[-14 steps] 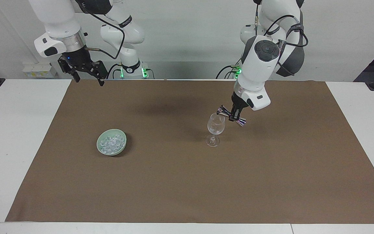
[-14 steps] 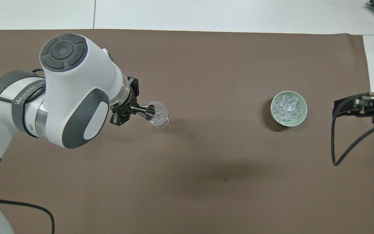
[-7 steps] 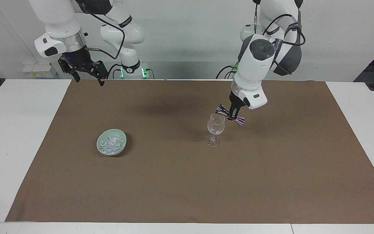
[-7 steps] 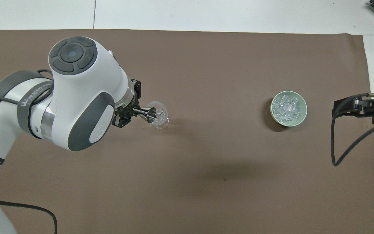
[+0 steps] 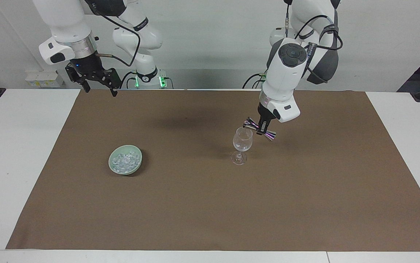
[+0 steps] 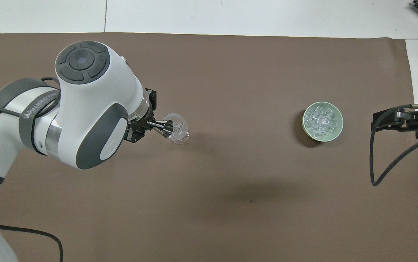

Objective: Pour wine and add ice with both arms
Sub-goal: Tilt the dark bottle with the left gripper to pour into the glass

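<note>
A clear wine glass (image 5: 242, 144) (image 6: 175, 128) stands upright on the brown mat, toward the left arm's end. My left gripper (image 5: 262, 129) (image 6: 147, 123) hangs just over its rim, shut on the waist of a shiny double-ended jigger (image 5: 248, 124) (image 6: 166, 127). The jigger is tilted, with its raised mouth at the glass's rim. No wine shows; the glass looks clear. The ice (image 5: 124, 161) (image 6: 321, 120) is heaped in a pale green bowl (image 5: 126, 171) (image 6: 334, 135) toward the right arm's end. My right gripper (image 5: 99, 89) (image 6: 387, 120) waits open and raised over the mat's edge at the right arm's end, holding nothing.
The brown mat (image 5: 210, 204) covers most of the white table (image 5: 20, 164), with bare white strips at both ends. A black cable (image 6: 387, 167) loops down from the right arm's wrist.
The left arm has stayed almost in place, keeping the tilted jigger at the glass's rim. The right arm, bowl and glass have not moved.
</note>
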Controlling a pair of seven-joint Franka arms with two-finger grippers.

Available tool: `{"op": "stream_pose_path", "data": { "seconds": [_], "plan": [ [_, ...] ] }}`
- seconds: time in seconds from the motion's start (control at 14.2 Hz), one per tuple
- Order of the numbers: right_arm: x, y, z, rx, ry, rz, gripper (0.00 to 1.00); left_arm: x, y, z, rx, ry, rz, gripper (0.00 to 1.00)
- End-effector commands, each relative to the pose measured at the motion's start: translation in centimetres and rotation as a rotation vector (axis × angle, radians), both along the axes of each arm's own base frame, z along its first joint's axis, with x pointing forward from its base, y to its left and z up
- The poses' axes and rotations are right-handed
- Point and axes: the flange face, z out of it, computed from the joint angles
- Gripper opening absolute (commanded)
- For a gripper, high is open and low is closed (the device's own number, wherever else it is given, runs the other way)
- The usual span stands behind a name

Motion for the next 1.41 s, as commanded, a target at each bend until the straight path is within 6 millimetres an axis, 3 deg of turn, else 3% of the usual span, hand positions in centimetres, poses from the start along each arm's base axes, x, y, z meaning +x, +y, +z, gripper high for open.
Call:
{"op": "stream_pose_path", "data": {
  "seconds": [0.0,1.34],
  "plan": [
    [-0.76,0.18,0.03,-0.006,0.001,0.033,1.0,-0.26,-0.34,0.76,0.025,-0.002,0.008,0.0],
    [-0.72,0.19,0.2,-0.006,-0.005,0.036,1.0,0.26,-0.37,1.2,0.013,-0.022,0.014,0.0]
  ]
}}
